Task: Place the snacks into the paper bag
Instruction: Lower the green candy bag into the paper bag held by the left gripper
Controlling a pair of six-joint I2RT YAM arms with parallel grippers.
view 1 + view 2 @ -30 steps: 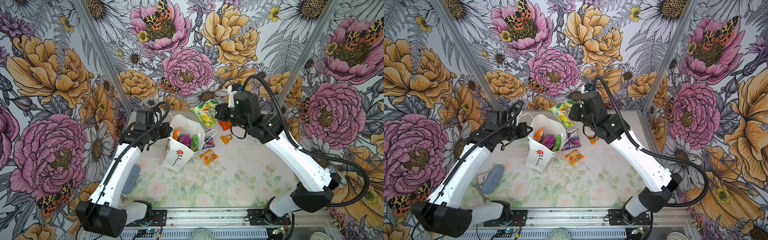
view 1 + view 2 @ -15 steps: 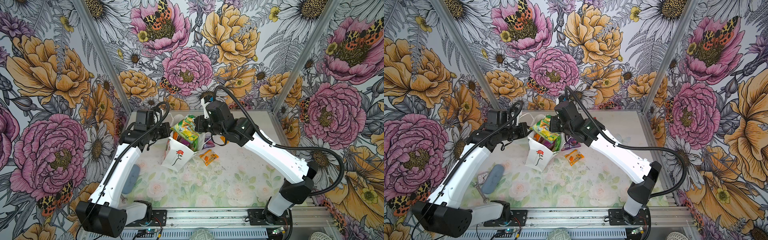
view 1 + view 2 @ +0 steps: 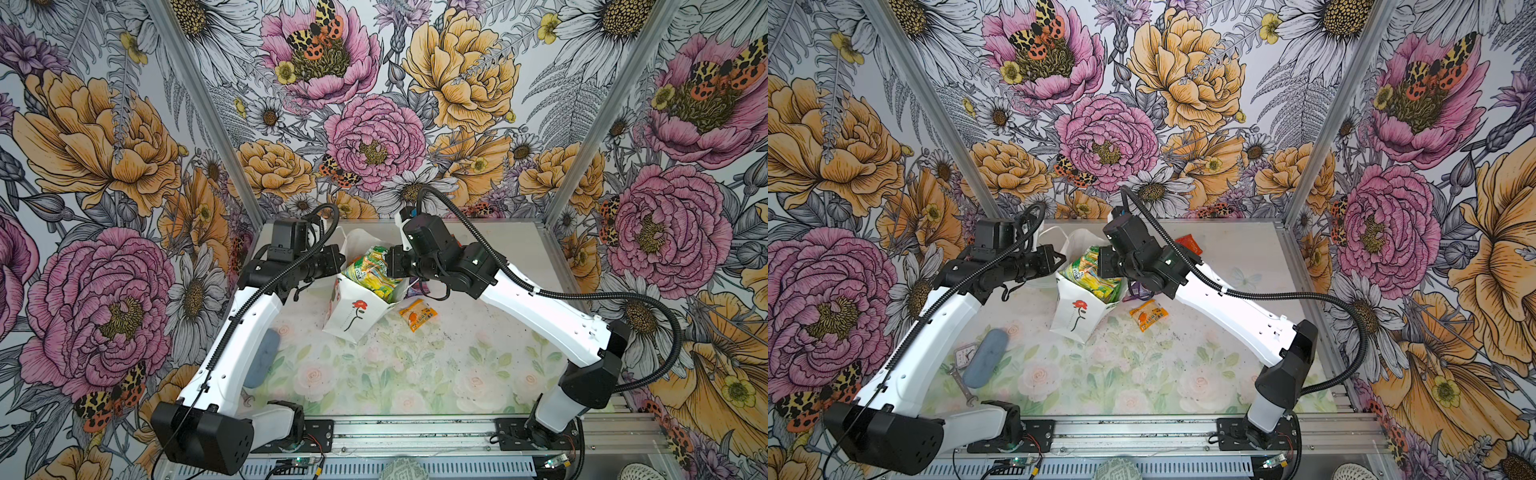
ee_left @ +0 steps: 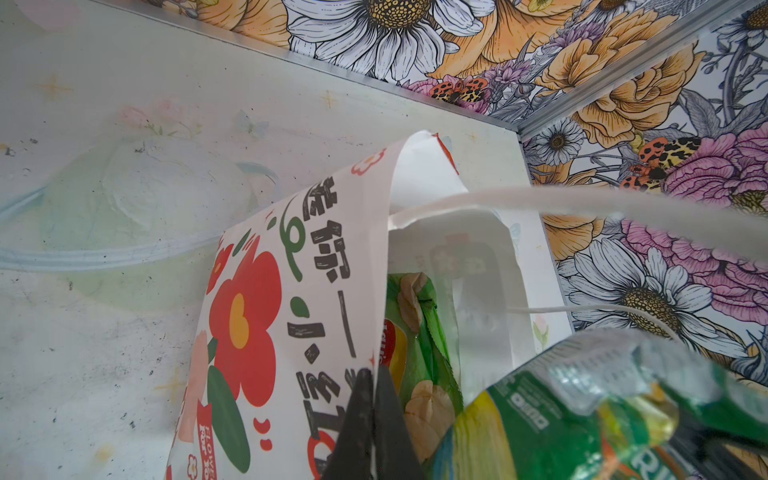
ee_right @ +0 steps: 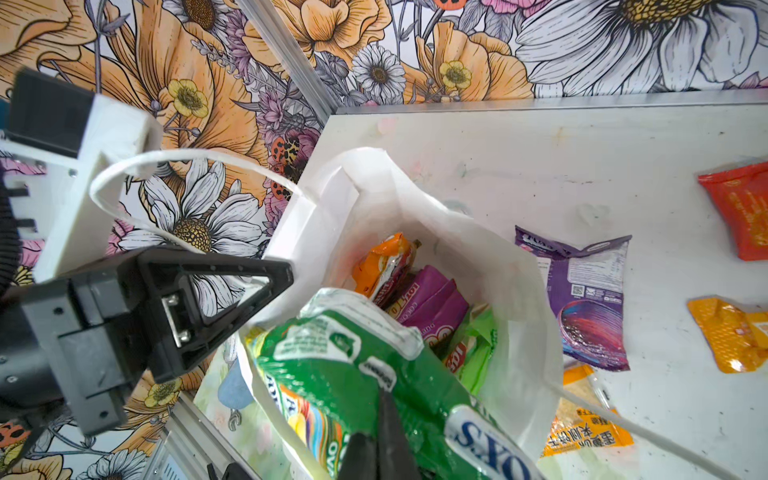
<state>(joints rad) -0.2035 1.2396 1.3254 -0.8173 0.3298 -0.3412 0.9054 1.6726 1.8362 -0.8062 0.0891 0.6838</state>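
Note:
The white paper bag [image 3: 353, 316] [image 3: 1073, 318] with a red rose stands tilted on the table in both top views. My left gripper [image 4: 374, 415] [image 3: 338, 266] is shut on its rim [image 4: 270, 311], holding the mouth wide. My right gripper [image 5: 380, 436] [image 3: 390, 266] is shut on the large green chip bag [image 5: 353, 365] [image 3: 370, 272] [image 3: 1092, 274], which sits partly inside the bag's mouth. Orange [image 5: 386, 266], purple [image 5: 428, 299] and green-yellow [image 5: 478, 345] packets lie inside. On the table beside the bag lie a purple pouch [image 5: 590, 299], an orange-yellow packet [image 3: 417, 316], a small orange one [image 5: 727, 332] and a red one [image 3: 1190, 244].
A blue-grey case [image 3: 986, 357], a small clock [image 3: 963, 355] and a wrench [image 3: 961, 384] lie near the left arm's base. Flowered walls close the table at the back and both sides. A white cord handle [image 5: 166, 162] loops by the left gripper.
My right gripper has carried the green chip bag from the back of the table leftward and down into the paper bag's mouth. The left gripper has kept its hold on the rim.

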